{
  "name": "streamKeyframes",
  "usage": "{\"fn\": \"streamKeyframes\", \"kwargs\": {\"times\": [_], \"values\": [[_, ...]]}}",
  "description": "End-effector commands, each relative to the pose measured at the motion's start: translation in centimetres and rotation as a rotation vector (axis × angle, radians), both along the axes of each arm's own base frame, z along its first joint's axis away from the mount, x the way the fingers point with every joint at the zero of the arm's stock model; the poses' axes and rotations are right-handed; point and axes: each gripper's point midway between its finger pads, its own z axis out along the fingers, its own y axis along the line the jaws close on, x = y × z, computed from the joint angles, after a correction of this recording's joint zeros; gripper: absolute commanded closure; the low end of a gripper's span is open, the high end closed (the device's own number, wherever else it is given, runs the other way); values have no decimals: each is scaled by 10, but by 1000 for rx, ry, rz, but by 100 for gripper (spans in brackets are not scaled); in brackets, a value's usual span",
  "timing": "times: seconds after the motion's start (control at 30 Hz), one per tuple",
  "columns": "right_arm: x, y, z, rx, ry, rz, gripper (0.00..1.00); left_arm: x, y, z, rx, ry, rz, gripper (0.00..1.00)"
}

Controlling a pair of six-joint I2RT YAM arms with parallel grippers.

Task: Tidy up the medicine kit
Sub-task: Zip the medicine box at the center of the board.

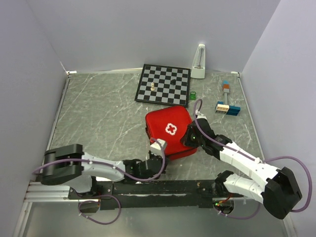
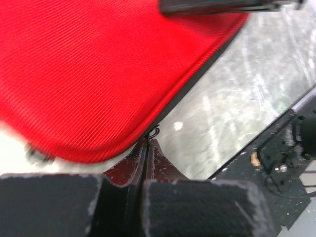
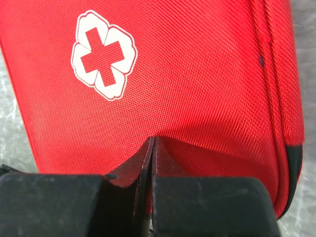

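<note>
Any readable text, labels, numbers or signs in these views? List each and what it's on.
Words or numbers: none readable in any view.
Sign, no lettering: white cross emblem, on the red medicine kit.
Coloured boxes, far right: any print too small to read.
Metronome, chessboard: no legible markings.

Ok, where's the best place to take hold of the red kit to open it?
Go for what looks like the zip pull at the near left corner of the kit, coming in low from the near side, where the left hand sits shut. It lies flat and closed, so its smooth top offers little to pinch.
</note>
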Motion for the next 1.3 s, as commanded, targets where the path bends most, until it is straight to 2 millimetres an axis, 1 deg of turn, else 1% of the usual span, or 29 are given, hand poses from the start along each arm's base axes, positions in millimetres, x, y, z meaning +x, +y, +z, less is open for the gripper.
{"fn": "streamKeyframes", "kwargs": {"times": [0.0, 0.1, 0.2, 0.23, 0.37, 0.43, 0.5, 0.6, 0.77, 0.9, 1.0, 1.03, 1.13, 1.23, 1.27], "values": [[-27, -27, -56, -150, 162, 1, 100, 15, 54, -8, 50, 13, 203, 99], [-30, -26, -62, -147, 179, 13, 100, 19, 82, -10, 67, 16, 297, 99], [-31, -27, -64, -152, 185, 19, 100, 23, 106, -9, 43, 26, 386, 99], [-31, -26, -63, -152, 183, 25, 100, 24, 118, -9, 53, 24, 415, 99], [-31, -24, -65, -156, 187, 47, 100, 27, 147, -7, 37, 25, 504, 99], [-30, -23, -66, -168, 190, 62, 100, 29, 158, -5, 26, 19, 541, 99], [-33, -18, -67, -152, 205, 95, 100, 32, 167, -3, 17, 13, 575, 99], [-34, -14, -67, -153, 208, 121, 100, 37, 183, -5, 20, 17, 623, 99], [-36, -11, -68, -162, 213, 146, 100, 56, 193, -7, -18, 35, 637, 99], [-38, -9, -70, -169, 221, 162, 100, 71, 191, -4, -26, 27, 635, 99], [-38, -8, -70, -173, 224, 168, 100, 77, 187, -2, -7, 14, 642, 99], [-38, -8, -70, -172, 224, 166, 100, 80, 186, 2, -9, 16, 656, 99], [-38, -8, -70, -170, 224, 167, 100, 79, 192, 4, -4, 24, 683, 99], [-39, -8, -70, -168, 221, 169, 100, 73, 208, 3, -12, 34, 718, 99], [-38, -8, -68, -163, 215, 170, 100, 71, 213, 4, -22, 42, 727, 97]]}}
